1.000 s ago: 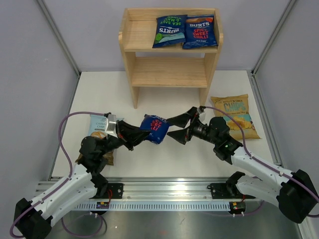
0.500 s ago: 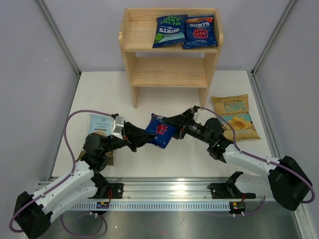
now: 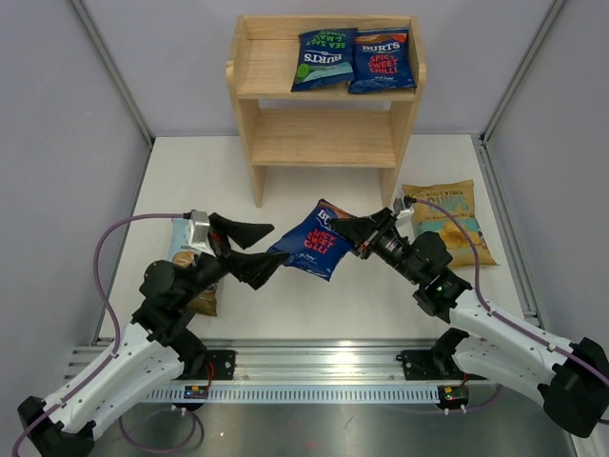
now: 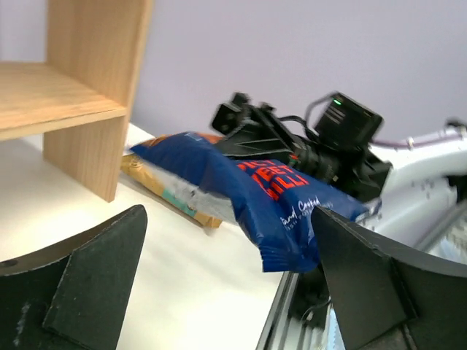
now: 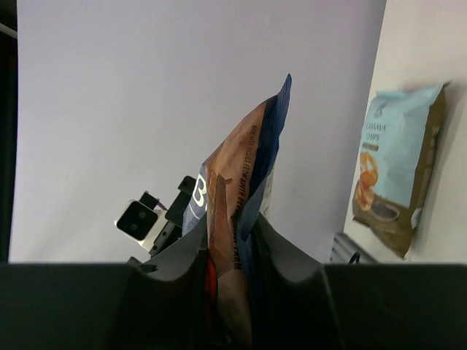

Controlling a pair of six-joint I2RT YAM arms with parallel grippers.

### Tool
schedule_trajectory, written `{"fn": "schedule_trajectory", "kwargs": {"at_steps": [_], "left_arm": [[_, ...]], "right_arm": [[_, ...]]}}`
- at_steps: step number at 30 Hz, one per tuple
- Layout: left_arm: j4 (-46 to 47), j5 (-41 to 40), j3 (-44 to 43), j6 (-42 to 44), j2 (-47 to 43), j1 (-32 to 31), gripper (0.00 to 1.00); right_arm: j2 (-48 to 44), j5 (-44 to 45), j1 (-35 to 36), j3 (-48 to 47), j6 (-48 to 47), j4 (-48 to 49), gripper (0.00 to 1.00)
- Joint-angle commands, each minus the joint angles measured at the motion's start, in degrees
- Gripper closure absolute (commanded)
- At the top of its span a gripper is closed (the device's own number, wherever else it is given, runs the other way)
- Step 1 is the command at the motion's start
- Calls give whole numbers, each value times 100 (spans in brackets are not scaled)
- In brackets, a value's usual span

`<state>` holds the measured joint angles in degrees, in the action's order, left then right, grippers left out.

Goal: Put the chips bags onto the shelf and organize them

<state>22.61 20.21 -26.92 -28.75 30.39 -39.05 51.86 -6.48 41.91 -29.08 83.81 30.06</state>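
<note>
Handover mid-air: my right claw (image 3: 350, 234) now pinches the crinkly dark-blue chips bag with red lettering (image 3: 312, 242) above the white worktop (image 3: 304, 305); my left claw (image 3: 277, 248), just released, gapes empty. Light wooden shelf (image 3: 324, 138) likely next.

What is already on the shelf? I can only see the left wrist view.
Observer: A blue-and-green Burts bag and a blue-and-red Burts bag lie side by side on the shelf's top tier.
Operator: Is the blue bag pinched from both sides?
Observer: Yes; the right gripper is shut on its edge, a finger on each side.
Operator: Where's the pale bag?
Observer: On the table, partly under the left arm.
</note>
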Motion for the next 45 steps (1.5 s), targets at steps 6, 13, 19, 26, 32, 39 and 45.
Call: {"fn": "schedule_trajectory", "kwargs": {"at_steps": [6, 13, 19, 26, 32, 39, 45], "left_arm": [[116, -1037, -16, -2449, -139, 2, 1], [938, -826, -50, -3268, 581, -6, 1], [1289, -790, -77, -3461, 1135, -33, 1], [2010, -598, -226, -3427, 1592, -103, 2], [2458, -299, -376, -3663, 2014, -173, 21], [2574, -552, -314, -3796, 2129, -244, 59], [2153, -843, -279, -3437, 1848, -244, 83]], "right_arm": [[-53, 1070, 28, -537, -2070, 368, 83], [272, 1052, 45, -423, -2457, 1554, 87], [501, 1149, 98, -335, -2633, 2328, 88], [589, 1272, 221, -344, -3037, 2567, 90], [685, 1175, 353, -406, -3494, 2556, 89], [677, 1483, 502, -160, -3696, 3005, 86], [492, 1571, 494, -1, -3854, 2917, 78]]}}
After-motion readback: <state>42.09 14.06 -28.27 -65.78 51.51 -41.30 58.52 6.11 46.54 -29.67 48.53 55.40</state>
